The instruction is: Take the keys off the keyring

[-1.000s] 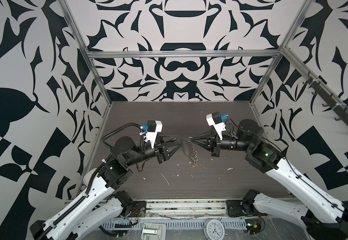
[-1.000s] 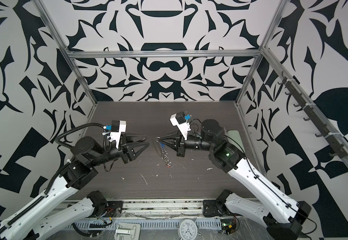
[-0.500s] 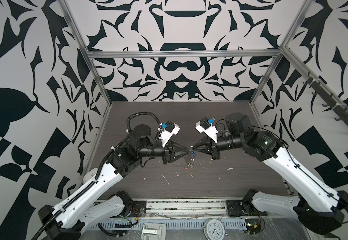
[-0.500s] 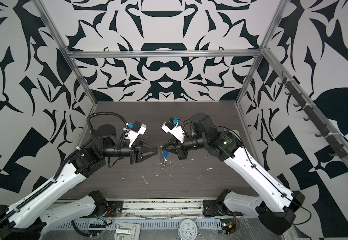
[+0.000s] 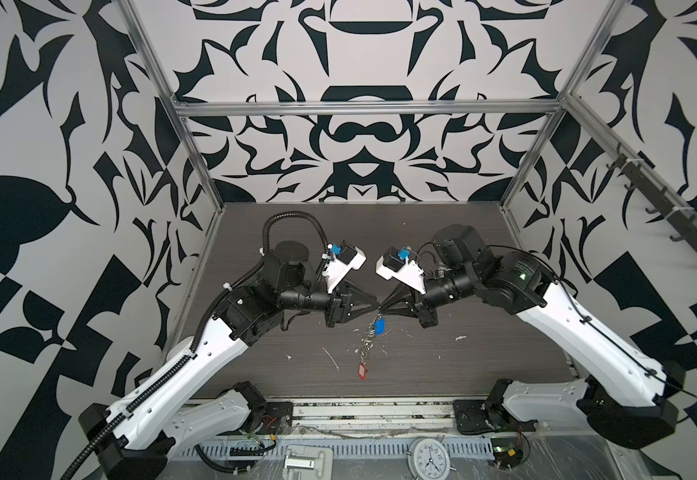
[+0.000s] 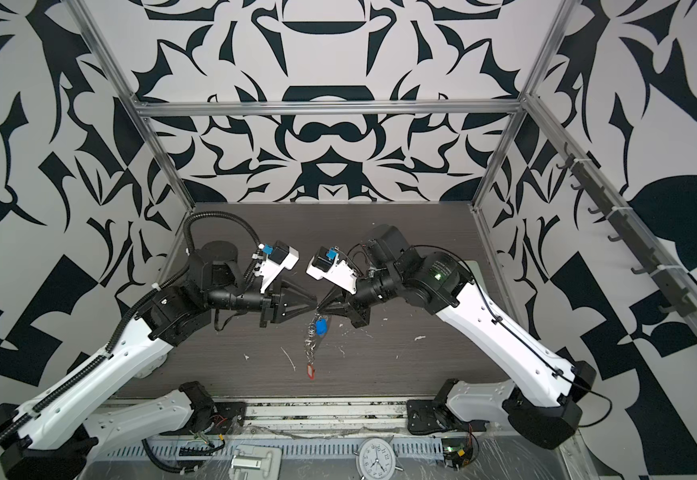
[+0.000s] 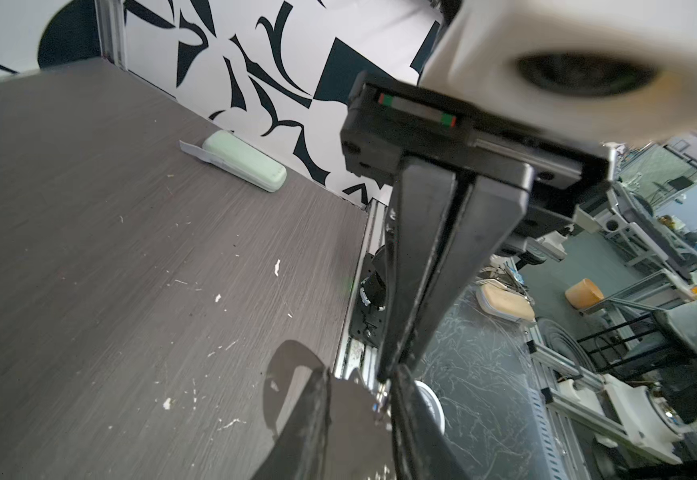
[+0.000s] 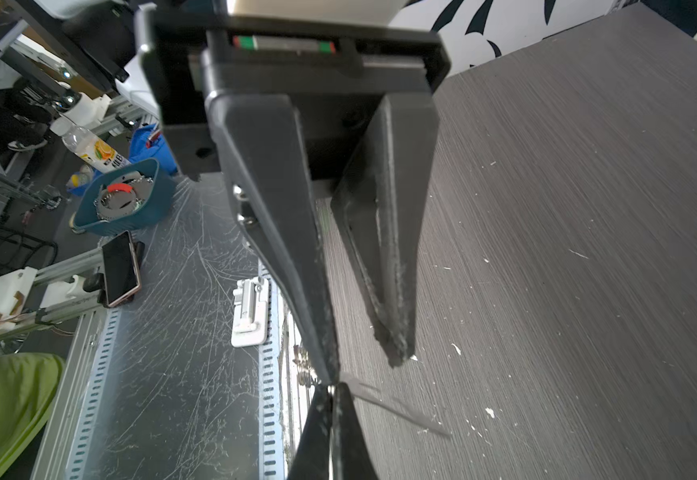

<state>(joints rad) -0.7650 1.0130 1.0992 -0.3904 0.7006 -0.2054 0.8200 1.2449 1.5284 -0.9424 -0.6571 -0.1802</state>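
Note:
The keyring (image 5: 366, 348) hangs as a short chain of silver rings from my right gripper (image 5: 381, 310), which is shut on its top end above the middle of the table. A key with a blue tag (image 5: 379, 326) dangles just under the tips. Another key with a red tag (image 5: 362, 371) hangs at the chain's bottom. My left gripper (image 5: 376, 304) meets the right one tip to tip, its jaws a little apart with metal of the keyring seen between them. In the right wrist view, metal shows between the right gripper's (image 8: 331, 390) closed tips and the rings (image 8: 303, 365) hang beside them.
A pale-green oblong case (image 7: 243, 166) lies against the wall at the table's side. White scraps (image 5: 332, 357) dot the dark table (image 5: 484, 353). A clock (image 5: 429, 457) and a white clamp (image 5: 303, 465) lie beyond the front edge. A hook rail (image 5: 671, 224) runs along the right wall.
Both arms have swung in toward the middle, and their tips now touch. The left jaws have narrowed. The keyring has travelled with the right gripper.

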